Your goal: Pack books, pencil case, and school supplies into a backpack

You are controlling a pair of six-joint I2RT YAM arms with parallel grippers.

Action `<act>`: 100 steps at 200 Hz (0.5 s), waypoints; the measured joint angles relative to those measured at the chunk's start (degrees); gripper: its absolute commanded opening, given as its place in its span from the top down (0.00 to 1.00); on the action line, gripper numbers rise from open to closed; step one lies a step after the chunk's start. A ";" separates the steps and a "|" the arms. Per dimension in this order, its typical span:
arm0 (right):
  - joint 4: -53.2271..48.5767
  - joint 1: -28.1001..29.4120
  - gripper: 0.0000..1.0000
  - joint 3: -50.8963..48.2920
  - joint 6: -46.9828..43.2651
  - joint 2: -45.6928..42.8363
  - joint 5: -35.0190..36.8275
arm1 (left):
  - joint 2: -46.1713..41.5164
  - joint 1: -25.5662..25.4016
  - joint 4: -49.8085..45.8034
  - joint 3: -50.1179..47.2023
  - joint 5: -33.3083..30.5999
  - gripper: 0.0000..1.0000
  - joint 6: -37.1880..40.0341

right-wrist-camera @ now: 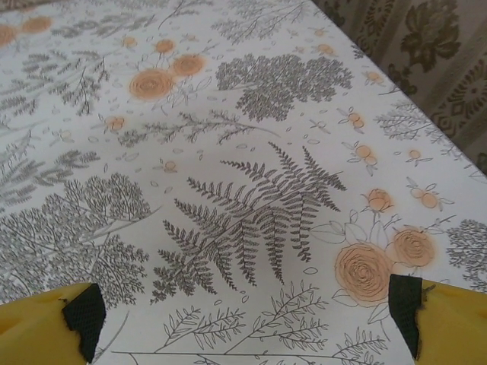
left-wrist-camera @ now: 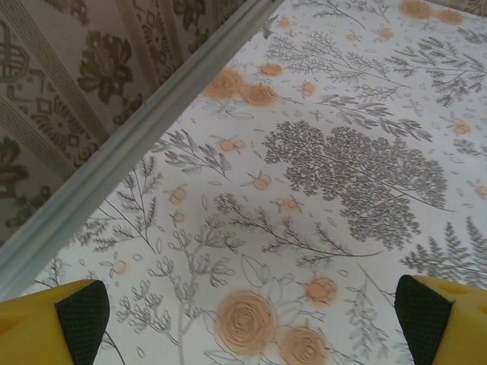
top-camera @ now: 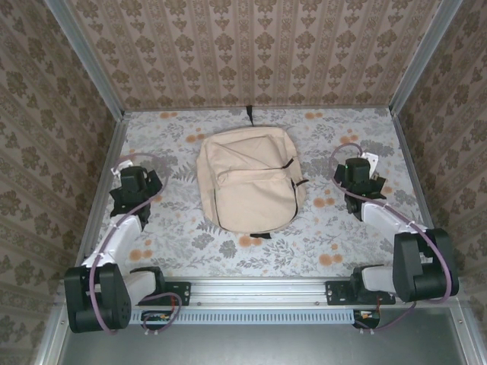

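The large beige fabric backpack [top-camera: 247, 179] is laid flat, seemingly zipped, midway between the left gripper [left-wrist-camera: 251, 319] and right gripper [right-wrist-camera: 243, 312], both spread wide and empty, so opening is judged in hand, a zip-pull grasp being called for.

Left claw [left-wrist-camera: 251, 323] and right claw [right-wrist-camera: 247, 315] both gape wide, empty.

Beige backpack [top-camera: 249, 181] lies flat, zipped shut, mid-table, btwn arms.

I see the backpack [top-camera: 249, 179] lying flat, front up, on the table [top-camera: 183, 255]. The left gripper [top-camera: 133, 194] and right gripper [top-camera: 364, 186] flank it, neither touching it.
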 measured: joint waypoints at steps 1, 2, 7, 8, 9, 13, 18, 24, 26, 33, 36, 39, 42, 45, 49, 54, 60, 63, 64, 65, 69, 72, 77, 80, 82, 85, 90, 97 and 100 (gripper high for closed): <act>0.42 0.00 0.00 -0.24 -0.11 0.09 -0.11 | 0.00 -0.02 0.50 -0.31 -0.07 0.00 0.28; 0.68 0.00 0.00 -0.37 -0.17 0.13 -0.17 | 0.00 -0.02 0.79 -0.48 -0.07 0.00 0.46; 2.60 0.00 0.00 -1.38 -0.90 0.33 -0.61 | 0.00 -0.02 2.71 -1.66 -0.22 0.00 1.33; 3.10 0.00 0.01 -1.66 -1.11 0.39 -0.74 | 0.00 -0.02 2.97 -1.81 -0.22 0.00 1.40; 3.39 0.00 0.01 -1.81 -1.20 0.44 -0.83 | 0.00 -0.02 3.52 -2.19 -0.24 0.00 1.70; 5.14 0.00 0.00 -2.69 -1.66 0.61 -1.36 | 0.00 -0.02 4.94 -3.13 -0.22 0.00 2.34; 6.75 0.04 0.00 -3.48 -2.40 0.83 -1.77 | 0.00 -0.02 6.75 -4.37 -0.17 0.00 3.17; 9.46 0.24 0.00 -4.59 -3.50 1.18 -2.49 | 0.02 -0.02 9.31 -6.01 -0.09 0.00 4.22; 10.43 0.37 0.00 -4.98 -3.96 1.29 -2.62 | 0.04 0.00 10.19 -6.56 0.07 0.00 4.55; 12.85 0.94 0.00 -5.92 -5.27 1.70 -3.02 | 0.13 0.00 12.70 -8.09 0.33 0.00 5.60; 13.99 1.31 0.00 -6.32 -5.97 1.92 -3.21 | 0.22 0.00 14.03 -8.83 0.52 0.00 6.08; 15.08 1.73 0.00 -6.64 -6.60 2.14 -3.28 | 0.33 0.00 15.15 -9.42 0.76 0.00 6.56; 15.98 2.14 0.00 -6.88 -7.26 2.32 -3.43 | 0.46 -0.02 16.28 -9.97 1.03 0.00 6.97; 17.03 2.62 0.00 -7.10 -7.96 2.60 -3.61 | 0.63 -0.02 17.49 -10.51 1.40 0.00 7.45; 18.25 3.15 0.00 -7.34 -8.79 2.84 -3.85 | 0.85 0.00 18.84 -11.10 1.81 0.00 8.02; 19.87 3.85 0.00 -7.54 -9.86 3.21 -4.28 | 1.20 0.00 20.85 -11.91 2.38 0.00 8.74; 21.66 4.46 0.00 -7.72 -10.97 3.58 -4.66 | 1.60 0.00 23.21 -12.74 3.17 0.01 9.55; 22.53 4.74 0.01 -7.76 -11.58 3.78 -4.79 | 1.79 0.00 24.17 -13.09 3.48 0.01 9.88; 23.06 4.92 0.01 -7.78 -11.85 3.93 -4.96 | 1.95 -0.02 24.74 -13.27 3.67 0.00 10.08; 23.28 4.98 0.00 -7.80 -11.91 4.00 -5.03 | 1.99 -0.02 25.05 -13.38 3.78 0.01 10.16; 24.72 5.27 0.00 -7.87 -12.59 4.35 -5.35 | 2.29 -0.02 26.77 -13.88 4.39 0.00 10.69; 25.81 5.40 0.00 -7.91 -13.07 4.70 -5.57 | 2.54 0.00 27.96 -14.23 4.81 0.00 10.99; 27.43 5.49 0.00 -8.02 -13.64 5.27 -5.84 | 2.97 -0.02 29.99 -14.75 5.44 0.00 11.52; 28.28 5.49 0.00 -8.15 -13.99 5.57 -5.97 | 3.19 -0.02 31.15 -15.10 5.86 0.00 11.74; 28.89 5.49 0.00 -8.26 -14.27 5.79 -6.05 | 3.32 -0.02 31.69 -15.23 6.03 0.00 11.85; 29.75 5.49 0.00 -8.44 -14.62 6.10 -6.16 | 3.72 -0.02 33.16 -15.58 6.49 0.00 12.15; 30.97 5.49 0.00 -8.81 -15.02 6.56 -6.34 | 4.28 0.00 35.21 -16.09 7.23 0.00 12.52; 32.41 5.46 0.00 -9.35 -15.54 7.08 -6.73 | 5.25 -0.02 38.07 -16.79 8.15 0.00 12.96; 32.96 5.44 0.00 -9.62 -15.78 7.26 -6.91 | 5.75 -0.02 39.52 -17.11 8.52 0.00 13.16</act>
